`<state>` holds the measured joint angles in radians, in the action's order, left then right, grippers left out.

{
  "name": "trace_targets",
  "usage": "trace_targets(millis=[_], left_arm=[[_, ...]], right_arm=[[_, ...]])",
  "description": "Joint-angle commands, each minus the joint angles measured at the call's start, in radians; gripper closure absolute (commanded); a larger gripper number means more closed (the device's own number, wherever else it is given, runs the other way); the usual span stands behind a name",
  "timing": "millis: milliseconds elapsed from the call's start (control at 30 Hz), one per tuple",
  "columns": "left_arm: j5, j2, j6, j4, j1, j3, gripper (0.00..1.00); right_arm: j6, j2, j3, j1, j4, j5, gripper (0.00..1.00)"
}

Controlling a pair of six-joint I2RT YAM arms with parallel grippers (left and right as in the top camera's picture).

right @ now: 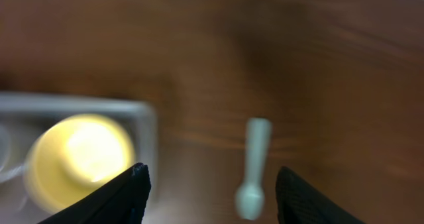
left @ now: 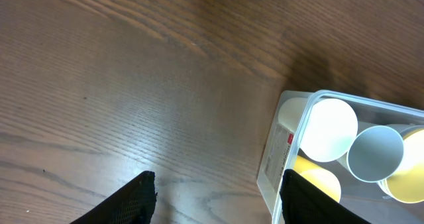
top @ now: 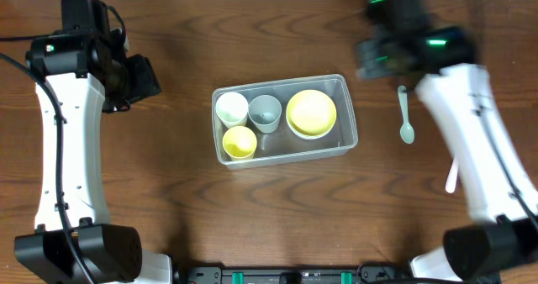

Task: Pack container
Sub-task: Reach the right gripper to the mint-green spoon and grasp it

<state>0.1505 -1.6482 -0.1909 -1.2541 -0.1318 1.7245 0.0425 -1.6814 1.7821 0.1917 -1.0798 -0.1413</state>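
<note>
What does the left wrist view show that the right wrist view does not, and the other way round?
Only the left wrist: the white cup, the small yellow cup and a label on the end wall of the container.
Only the right wrist, blurred: the pale spoon lying on the table, apart from the container.
Both: the container, the table, part of the yellow bowl, and an open, empty gripper: the left gripper, the right gripper.

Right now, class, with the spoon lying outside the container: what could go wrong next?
1. The spoon lies thin and flat on the table; the open right claw may slip off or flick it.
2. The container is crowded with cups and a yellow bowl, so the spoon may perch on the rim.
</note>
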Motion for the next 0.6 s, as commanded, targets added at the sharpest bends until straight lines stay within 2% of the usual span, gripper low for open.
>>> trace_targets(millis=[0, 200, 567], left_arm=[[-0.005, -0.001, -0.005, -0.01, -0.002, -0.006, 0.39], [-0.005, -0.001, -0.005, -0.019, -0.002, -0.006, 0.39], [-0.005, -0.001, -0.005, -0.021, -0.003, -0.006, 0.39]], right_arm=[[0.058, -0.023, -0.005, -0.126, -0.014, 0.029, 0.38], [0.058, -0.187, -0.019, -0.267, -0.073, 0.12, 0.33], [0.058, -0.468, -0.019, -0.29, -0.091, 0.124, 0.33]])
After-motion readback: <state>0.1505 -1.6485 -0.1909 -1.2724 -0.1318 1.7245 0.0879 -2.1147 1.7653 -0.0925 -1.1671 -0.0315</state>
